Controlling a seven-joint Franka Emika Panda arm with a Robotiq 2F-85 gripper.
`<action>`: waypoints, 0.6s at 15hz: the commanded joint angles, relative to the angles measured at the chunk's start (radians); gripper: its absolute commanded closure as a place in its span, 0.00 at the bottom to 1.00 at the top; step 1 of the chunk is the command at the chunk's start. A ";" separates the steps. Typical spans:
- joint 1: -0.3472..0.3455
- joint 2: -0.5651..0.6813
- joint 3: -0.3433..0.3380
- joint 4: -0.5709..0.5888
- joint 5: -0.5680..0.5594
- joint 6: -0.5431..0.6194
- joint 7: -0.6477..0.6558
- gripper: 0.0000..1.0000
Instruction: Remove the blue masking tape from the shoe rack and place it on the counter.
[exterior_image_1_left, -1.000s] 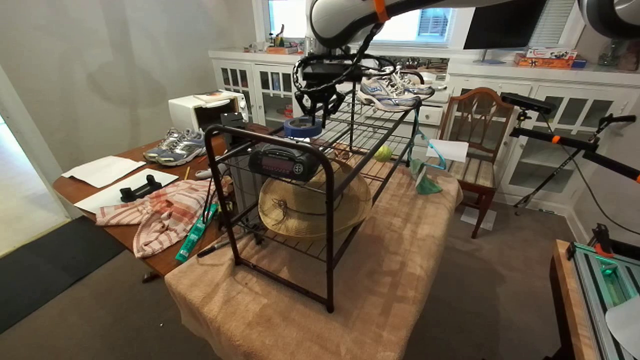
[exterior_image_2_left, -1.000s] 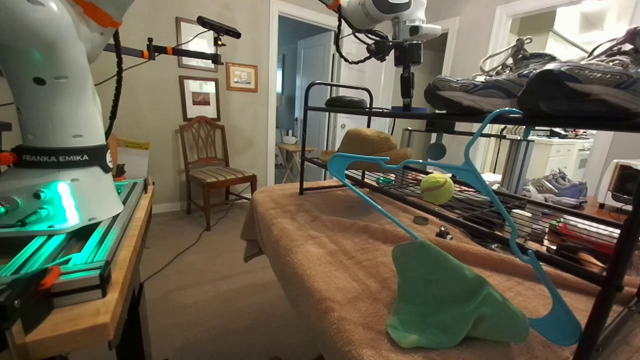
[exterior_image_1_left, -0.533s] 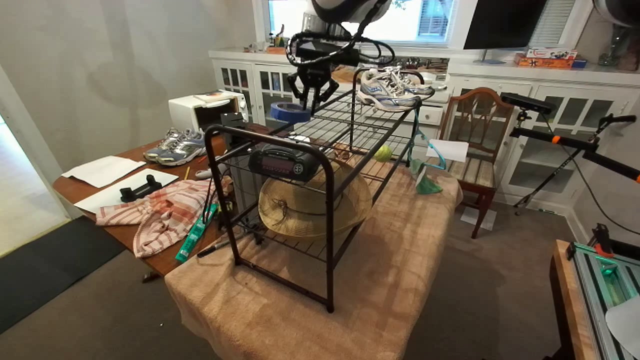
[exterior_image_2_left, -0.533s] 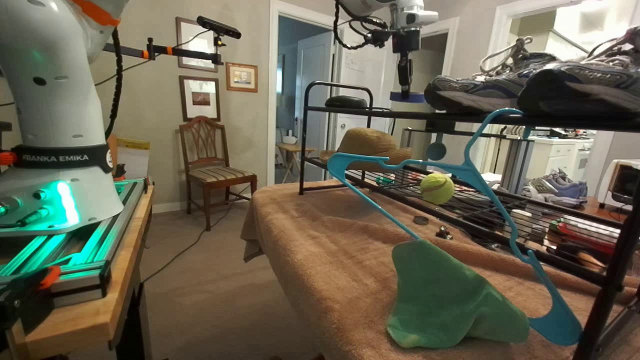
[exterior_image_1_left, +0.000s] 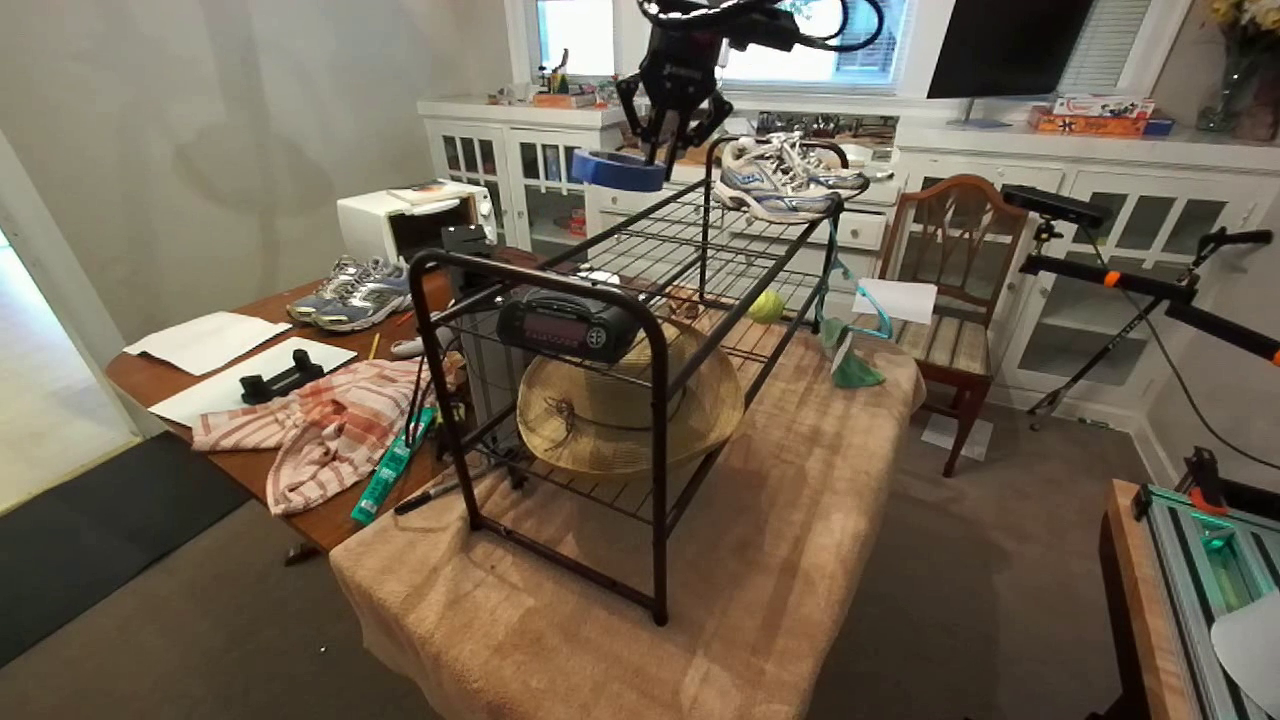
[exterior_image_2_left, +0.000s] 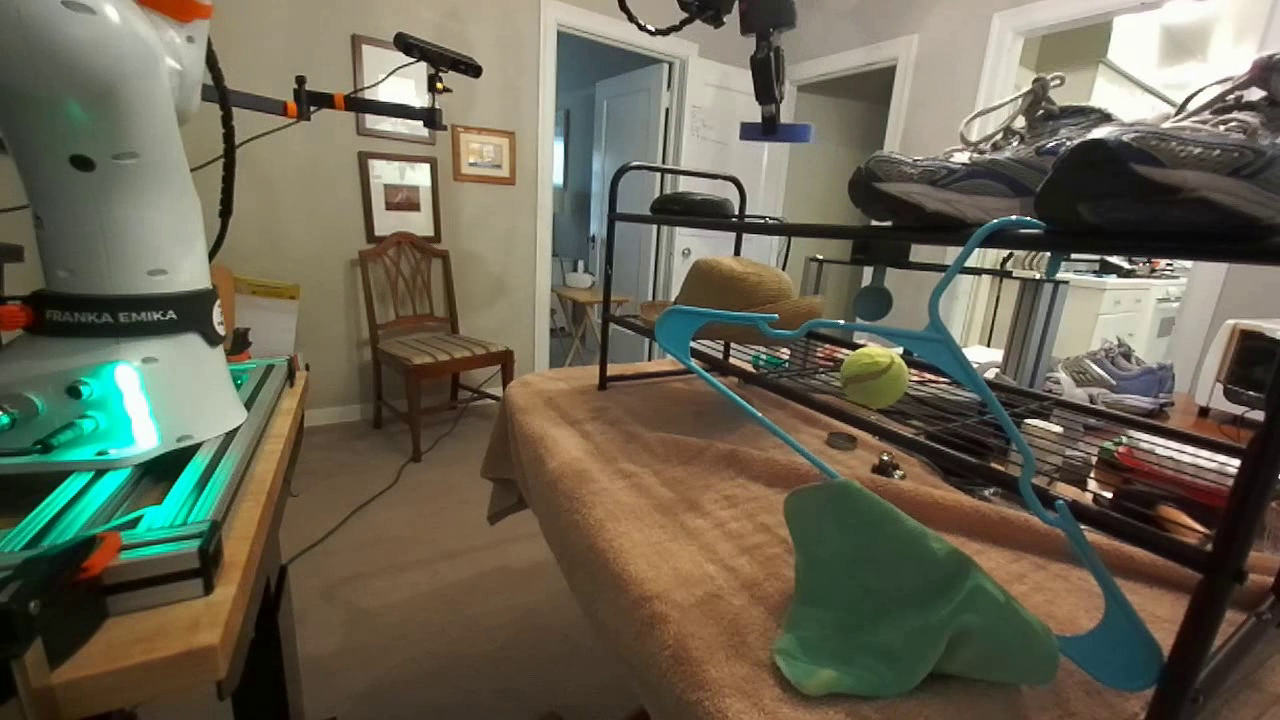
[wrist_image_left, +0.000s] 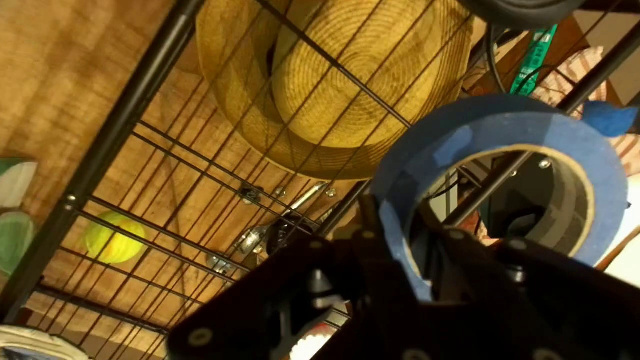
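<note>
Blue masking tape (exterior_image_1_left: 618, 176) hung in clear air above shoe rack (exterior_image_1_left: 659, 500), risen from top-tier height within last second; near-flat, hole upward. My gripper (wrist_image_left: 397, 210) pinched ring's wall, one finger inside hole, one outside. Lifting-off looked done to me; placing remained. Clock radio (exterior_image_1_left: 568, 325) and sneakers (exterior_image_1_left: 770, 190) hadn't shifted on tier. Cloth-covered counter (exterior_image_1_left: 790, 480), as I took it, spread beneath rack; I judged sideways carry past rails was needed before lowering.
</note>
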 joint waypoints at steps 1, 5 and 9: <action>0.004 -0.182 0.006 -0.241 -0.049 0.053 0.009 0.95; -0.026 -0.327 0.002 -0.440 -0.091 0.104 0.210 0.95; -0.090 -0.464 0.003 -0.654 -0.087 0.170 0.372 0.95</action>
